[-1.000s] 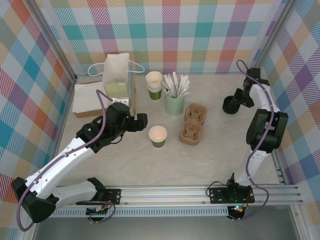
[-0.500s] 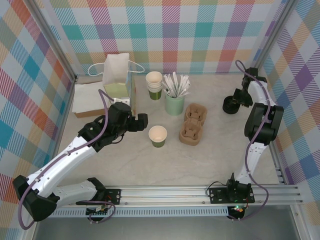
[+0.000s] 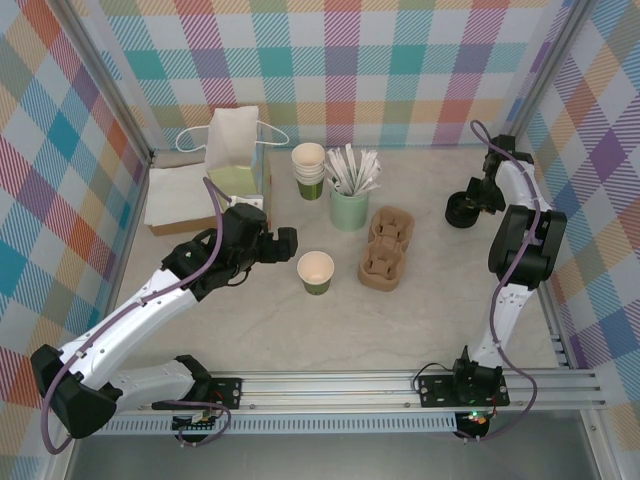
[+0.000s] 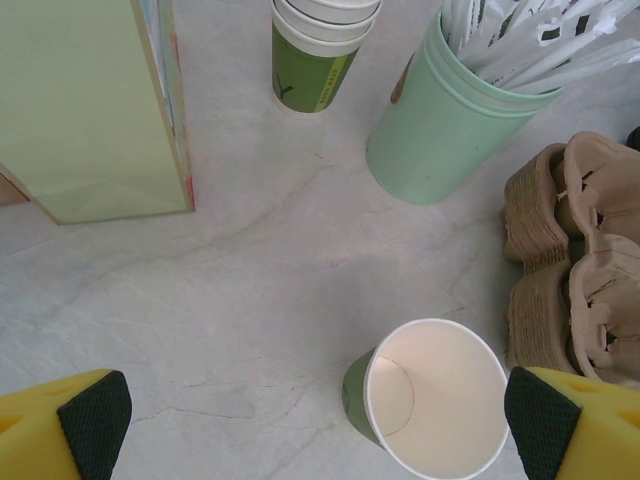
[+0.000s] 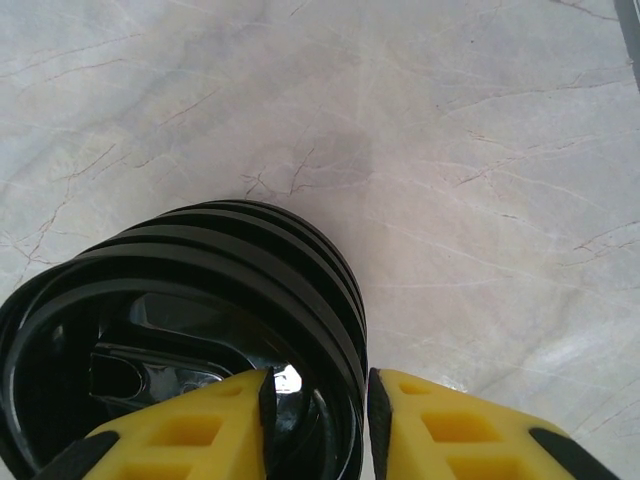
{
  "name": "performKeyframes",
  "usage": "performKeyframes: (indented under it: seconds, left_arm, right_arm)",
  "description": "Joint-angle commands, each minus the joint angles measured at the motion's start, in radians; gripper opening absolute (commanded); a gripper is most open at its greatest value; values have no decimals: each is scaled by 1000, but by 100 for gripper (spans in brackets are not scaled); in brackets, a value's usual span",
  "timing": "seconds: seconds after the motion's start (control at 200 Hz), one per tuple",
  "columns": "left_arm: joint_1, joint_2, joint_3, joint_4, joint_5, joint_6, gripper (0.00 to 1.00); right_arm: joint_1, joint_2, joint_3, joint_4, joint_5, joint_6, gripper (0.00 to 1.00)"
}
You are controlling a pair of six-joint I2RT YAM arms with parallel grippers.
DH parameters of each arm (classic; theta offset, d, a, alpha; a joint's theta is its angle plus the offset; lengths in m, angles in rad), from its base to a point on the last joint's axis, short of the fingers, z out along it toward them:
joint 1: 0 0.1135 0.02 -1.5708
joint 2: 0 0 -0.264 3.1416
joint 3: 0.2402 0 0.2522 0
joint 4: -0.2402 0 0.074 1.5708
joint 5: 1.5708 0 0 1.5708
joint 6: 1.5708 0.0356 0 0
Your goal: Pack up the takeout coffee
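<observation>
The takeout coffee cup (image 3: 316, 271) stands upright and lidless on the marble table, olive-green outside and cream inside. My left gripper (image 3: 283, 240) hovers just left of it, open. In the left wrist view the cup (image 4: 432, 410) sits low between the wide-spread fingertips (image 4: 92, 422), close to the right one, touching neither. At the far right a stack of black lids (image 3: 461, 211) rests on the table. My right gripper (image 5: 318, 400) straddles the rim of the lid stack (image 5: 200, 300), one pad inside the top lid and one outside, closed narrowly on it.
A light green paper bag (image 3: 235, 150) stands at the back left beside a flat white box (image 3: 172, 198). A stack of lidless cups (image 3: 309, 170), a mint cup of white stirrers (image 3: 350, 205) and brown cardboard cup carriers (image 3: 386, 250) stand behind and right of the cup.
My left gripper has crept slightly forward toward the cup. The right arm's elbow swung a little at first, then held still over the lids.
</observation>
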Motion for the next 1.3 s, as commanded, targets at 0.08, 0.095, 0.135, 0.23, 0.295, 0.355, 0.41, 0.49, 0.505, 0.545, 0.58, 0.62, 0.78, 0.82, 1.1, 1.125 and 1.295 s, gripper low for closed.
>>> performKeyframes:
  seconds: [0.08, 0.095, 0.135, 0.23, 0.295, 0.355, 0.41, 0.49, 0.505, 0.545, 0.58, 0.62, 0.78, 0.82, 1.1, 1.125, 1.295]
  left_arm:
    - [6, -2, 15, -23, -12, 17, 98]
    - [6, -3, 14, -23, -12, 19, 98]
    - [7, -4, 13, -23, -13, 18, 98]
    - [6, -7, 13, -25, -14, 18, 98]
    - [6, -9, 13, -27, -14, 19, 98]
    - [6, -9, 13, -27, -14, 17, 98]
    - [6, -11, 13, -27, -14, 16, 98]
    - [6, -12, 13, -27, -14, 16, 98]
    - [6, -12, 13, -27, -14, 16, 98]
    - [6, -12, 13, -28, -14, 14, 98]
    - [7, -12, 13, -28, -14, 14, 98]
    - [6, -12, 13, -27, -14, 15, 98]
    - [6, -13, 13, -25, -12, 14, 98]
    - [6, -13, 13, -25, -10, 13, 98]
    - [6, -12, 11, -22, -5, 14, 98]
    - [6, -12, 12, -22, -5, 14, 98]
    - [6, -13, 11, -22, -6, 14, 98]
  right_arm:
    - [-6, 23, 25, -28, -16, -18, 29]
    - [-6, 23, 26, -28, -16, -18, 28]
    - [-6, 23, 27, -30, -15, -20, 28]
    - [-6, 27, 28, -34, -15, -22, 27]
    - [-6, 29, 26, -36, -16, -23, 26]
    - [-6, 31, 26, -38, -16, -24, 26]
    - [-6, 34, 26, -40, -16, -24, 25]
    - [-6, 32, 23, -39, -16, -24, 22]
    - [-6, 30, 22, -39, -17, -24, 21]
    - [-6, 29, 23, -39, -16, -24, 20]
    - [-6, 27, 23, -39, -18, -25, 19]
    - [-7, 24, 24, -41, -19, -25, 18]
    - [-6, 10, 31, -51, -11, -34, 17]
    - [-7, 7, 30, -54, -9, -37, 17]
    - [-6, 3, 40, -75, -13, -56, 22]
    - [-6, 3, 40, -77, -13, -57, 22]
    - [-7, 6, 49, -85, -7, -70, 23]
